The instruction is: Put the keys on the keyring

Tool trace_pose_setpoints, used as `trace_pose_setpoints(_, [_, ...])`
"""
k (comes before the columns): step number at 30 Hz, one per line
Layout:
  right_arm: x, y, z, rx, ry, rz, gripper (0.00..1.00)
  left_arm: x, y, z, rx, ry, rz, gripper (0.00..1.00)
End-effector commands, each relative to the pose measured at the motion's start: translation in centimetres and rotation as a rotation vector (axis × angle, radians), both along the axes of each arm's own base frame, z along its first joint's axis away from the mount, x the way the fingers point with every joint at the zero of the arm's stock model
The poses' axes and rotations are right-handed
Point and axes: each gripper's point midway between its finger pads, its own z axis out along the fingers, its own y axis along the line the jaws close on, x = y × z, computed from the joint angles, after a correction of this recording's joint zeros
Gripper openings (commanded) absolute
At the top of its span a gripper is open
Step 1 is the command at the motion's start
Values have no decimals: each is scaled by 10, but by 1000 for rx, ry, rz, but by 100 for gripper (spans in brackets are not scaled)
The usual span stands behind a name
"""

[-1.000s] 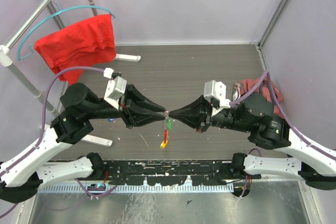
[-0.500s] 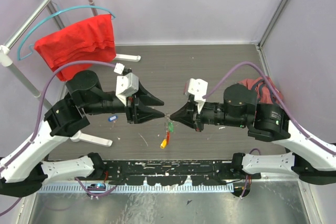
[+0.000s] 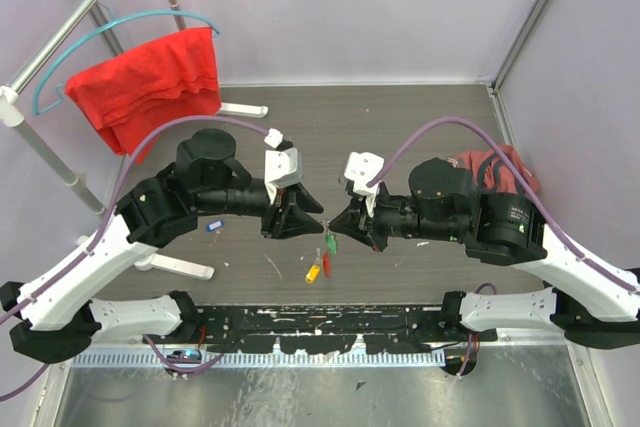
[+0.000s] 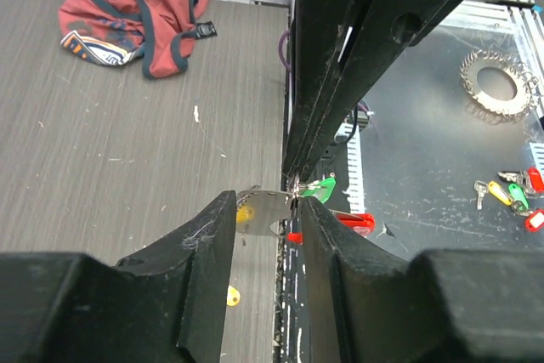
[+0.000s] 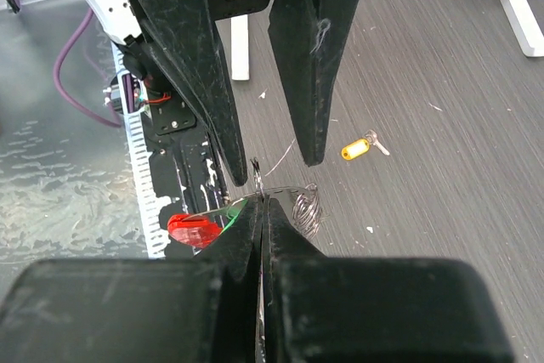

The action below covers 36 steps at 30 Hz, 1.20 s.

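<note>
At frame centre the right gripper [image 3: 333, 230] is pinched together on the keyring [image 5: 306, 207]. The left gripper [image 3: 318, 218] stands apart beside it. The thin loop could twist or slip, dropping the green key [image 5: 223, 212] onto the surface [image 3: 400, 127].

Looking at the top view, both your arms fold in from the 7 and 5 o'clock corners, with the elbows pushed out to the sides. The forearms aim at each other across the middle. Your left hand [image 3: 318, 223] points to roughly 3 o'clock, and its fingers [image 4: 212, 248] stand apart with a clear gap between them. Your right hand [image 3: 335, 226] points to 9 o'clock, pinched fully closed with the fingers flat together. The hands sit tip to tip, with the closed right tip right at the mouth of the left one's gap.
</note>
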Motion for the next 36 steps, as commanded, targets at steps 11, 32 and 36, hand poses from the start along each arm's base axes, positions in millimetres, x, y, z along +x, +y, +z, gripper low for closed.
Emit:
trace_pose_setpoints(11, [2, 1, 18, 46, -24, -9, 1, -10, 0, 14, -15, -37, -38, 35])
trace_pose_setpoints(32, [-1, 2, 21, 72, -18, -1, 1, -14, -7, 10, -10, -35, -65, 0])
trace_pose_setpoints(36, [1, -1, 28, 109, -26, -21, 1, -15, -6, 16, -34, -39, -59, 0])
